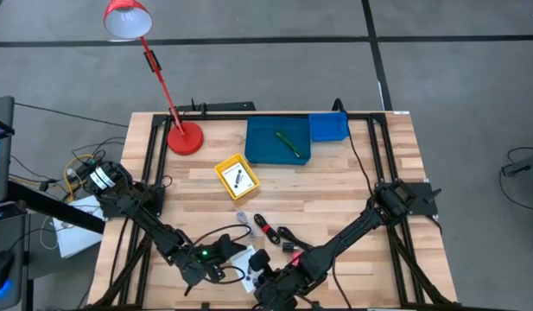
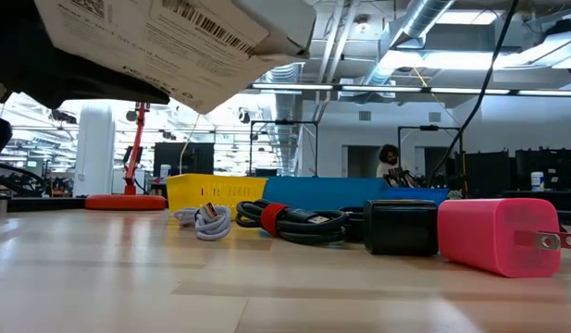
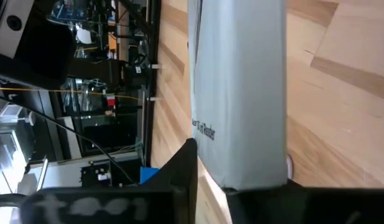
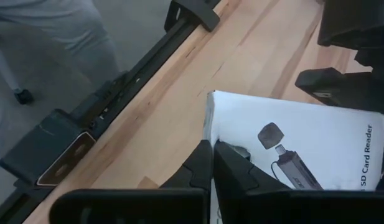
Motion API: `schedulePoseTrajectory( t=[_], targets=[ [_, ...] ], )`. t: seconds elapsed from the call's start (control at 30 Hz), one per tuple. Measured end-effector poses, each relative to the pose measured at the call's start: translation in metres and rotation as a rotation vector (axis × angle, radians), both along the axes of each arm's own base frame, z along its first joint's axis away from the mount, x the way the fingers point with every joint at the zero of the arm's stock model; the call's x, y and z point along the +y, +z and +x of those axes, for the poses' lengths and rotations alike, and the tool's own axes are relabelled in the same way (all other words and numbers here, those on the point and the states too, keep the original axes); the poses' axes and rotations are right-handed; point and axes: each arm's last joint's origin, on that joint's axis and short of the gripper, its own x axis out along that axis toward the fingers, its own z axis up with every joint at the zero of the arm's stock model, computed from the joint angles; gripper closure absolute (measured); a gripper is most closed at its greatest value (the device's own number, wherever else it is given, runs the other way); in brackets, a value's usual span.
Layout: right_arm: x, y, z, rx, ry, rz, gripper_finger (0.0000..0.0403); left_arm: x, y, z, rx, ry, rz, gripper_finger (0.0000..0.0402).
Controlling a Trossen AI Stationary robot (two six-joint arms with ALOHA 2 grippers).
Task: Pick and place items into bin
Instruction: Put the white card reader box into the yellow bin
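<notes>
White box (image 3: 238, 93) right at the lens, pinched between the narrowed jaws of left gripper (image 1: 221, 257), clear of the table (image 1: 335, 190) at its near edge (blue bin (image 1: 249, 142) well apart, far side). Right gripper (image 4: 211, 155) fully closed on the box's edge, just beside. Grip seemingly near one end: may swing or slip.

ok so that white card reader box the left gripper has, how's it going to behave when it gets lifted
Probably light and fairly stiff: the white box looks like thin printed cardboard with flat faces. The left gripper pinches it near one end, so it may swing or tilt in the grip. Squeezed hard, its walls could dent. It shouldn't roll.
</notes>
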Motion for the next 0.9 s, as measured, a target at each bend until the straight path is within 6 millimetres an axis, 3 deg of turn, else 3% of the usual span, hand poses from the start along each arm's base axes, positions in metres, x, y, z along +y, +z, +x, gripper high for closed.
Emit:
schedulePoseTrajectory(
  t=[0.1, 0.43, 0.9],
  targets=[
    [0.0, 0.0, 0.0, 0.002, -0.007, 0.006, 0.0403, -0.001, 0.0, 0.0, 0.009, -0.019, -0.013, 0.0368],
    [0.0, 0.0, 0.0, 0.005, -0.01, 0.005, 0.0403, -0.002, -0.002, 0.0, 0.035, -0.052, -0.065, 0.0309],
    [-0.003, 0.0, 0.001, -0.003, -0.035, -0.006, 0.0403, 0.0, -0.009, -0.005, 0.125, -0.068, -0.043, 0.0265]
  ],
)
